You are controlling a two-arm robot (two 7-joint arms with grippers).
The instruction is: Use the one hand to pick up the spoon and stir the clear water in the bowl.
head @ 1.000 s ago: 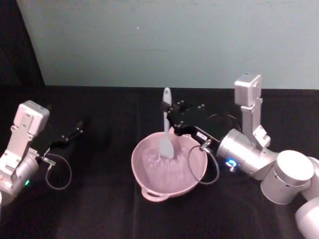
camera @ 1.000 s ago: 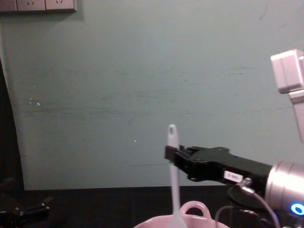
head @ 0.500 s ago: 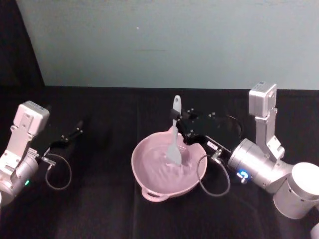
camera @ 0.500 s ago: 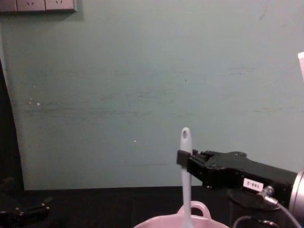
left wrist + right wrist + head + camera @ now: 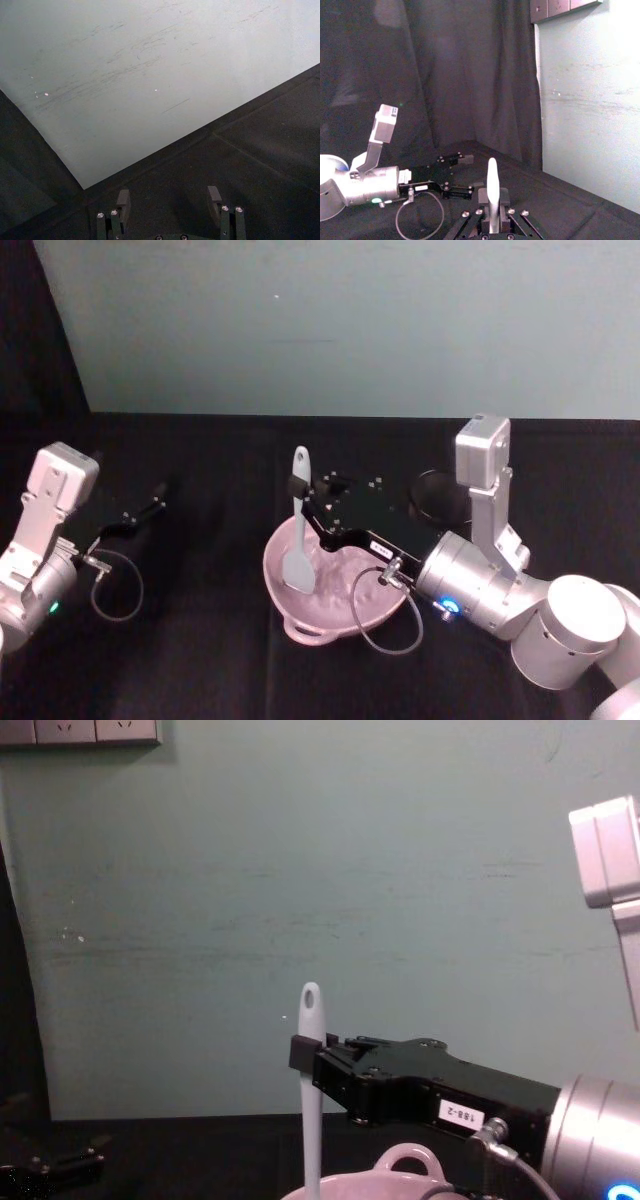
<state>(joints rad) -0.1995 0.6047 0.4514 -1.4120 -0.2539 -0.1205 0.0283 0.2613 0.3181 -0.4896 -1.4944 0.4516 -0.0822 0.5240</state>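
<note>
The white spoon (image 5: 298, 530) stands nearly upright, its flat head down inside the pale pink bowl (image 5: 277, 585) at the bowl's left side. My right gripper (image 5: 305, 500) reaches across the bowl from the right and is shut on the spoon's handle below the hole at its tip. In the chest view the spoon (image 5: 311, 1100) rises above the bowl's loop handle (image 5: 405, 1156), with the right gripper (image 5: 305, 1053) clamped on it. The right wrist view has the spoon's handle (image 5: 492, 187) standing between the fingers. My left gripper (image 5: 169, 197) is open and parked at the far left (image 5: 143, 510).
A dark round cup (image 5: 435, 496) stands behind the right arm, to the bowl's right. A black cloth covers the table (image 5: 200, 660), and a pale green wall (image 5: 350, 330) runs along its back. A cable loop (image 5: 118, 585) hangs off the left wrist.
The right gripper has swept the spoon from the bowl's right side across to its left side; a second ago it stood near the middle. The left arm has not moved.
</note>
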